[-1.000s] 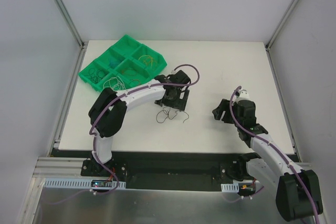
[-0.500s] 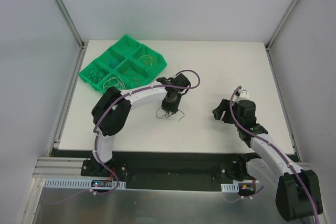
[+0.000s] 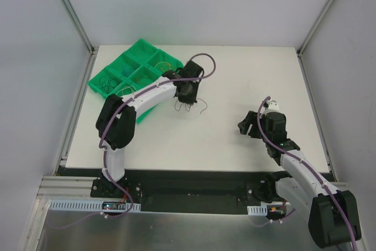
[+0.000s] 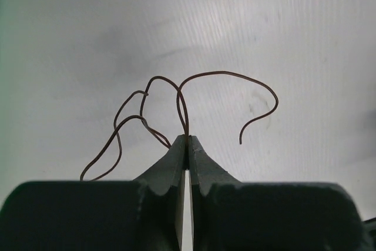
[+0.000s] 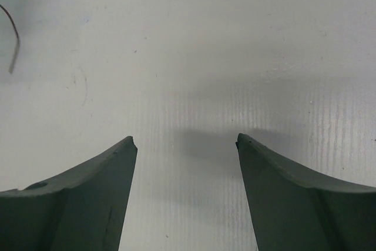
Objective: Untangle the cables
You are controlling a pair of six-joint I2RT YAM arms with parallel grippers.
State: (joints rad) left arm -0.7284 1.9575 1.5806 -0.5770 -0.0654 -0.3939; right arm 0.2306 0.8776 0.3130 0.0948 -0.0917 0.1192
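Remote view of the workcell as I see it from the operator station. My left gripper (image 4: 187, 140) has its two fingers pressed together, pinching a thin brown wire (image 4: 226, 73) right at the fingertips. In the left wrist view, the wire fans out from the pinch point. One long arc sweeps to the upper right of the frame and curls back down to a free end at centre right. Two smaller loops cross each other toward centre left, and one tail runs down to the lower left, behind the gripper body. In the top view this gripper sits left of centre, just beside the right corner of the green tray (image 3: 140, 43), with the wire trailing toward the lower right of it over the white tabletop (image 3: 252, 74). The tray lies in the upper left of the table and is divided into compartments. Several of these hold loose cables (image 3: 166, 66) in yellow, pale and dark coils, whose exact colours I cannot resolve. My right gripper (image 5: 185, 138) is at centre right in the top view, well apart from the wire, its fingers spread wide with only bare tabletop between them. In the right wrist view, a short dark strand end (image 5: 13, 45) shows at the upper left edge. I cannot tell whether it belongs to the pinched wire.
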